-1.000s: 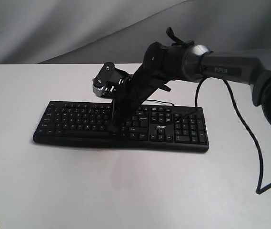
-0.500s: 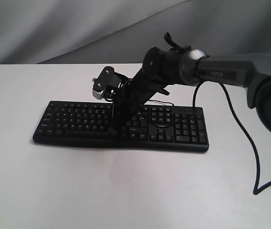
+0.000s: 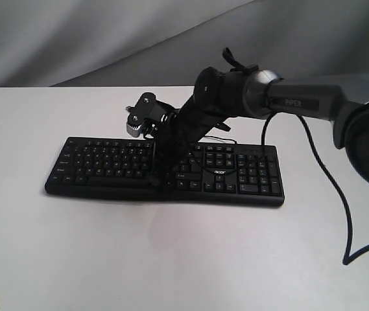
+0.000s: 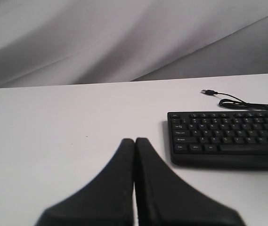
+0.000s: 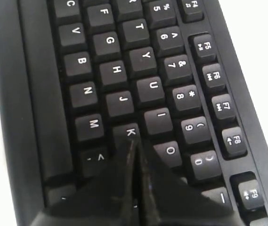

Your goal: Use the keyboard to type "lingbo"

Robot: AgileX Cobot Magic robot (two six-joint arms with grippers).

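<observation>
The black keyboard (image 3: 106, 162) lies across the middle of the white table, with its number pad and white logo (image 3: 218, 172) to the right. My right gripper (image 3: 153, 180) reaches over from the right and is shut, its tip down on the letter keys. In the right wrist view the right gripper (image 5: 133, 142) has its tip just past the K key (image 5: 130, 132), beside the O key (image 5: 170, 150); the key under it is hidden. My left gripper (image 4: 135, 140) is shut and empty over bare table, short of the keyboard's (image 4: 228, 136) near end.
The keyboard's thin cable with its USB plug (image 4: 209, 92) lies loose on the table behind it. A black arm cable (image 3: 340, 194) hangs down at the right. Grey cloth (image 3: 74, 39) hangs behind the table's far edge.
The right arm's wrist has sunk a little. Its shut tip has come down onto the same patch of keys. The keyboard has not moved.
</observation>
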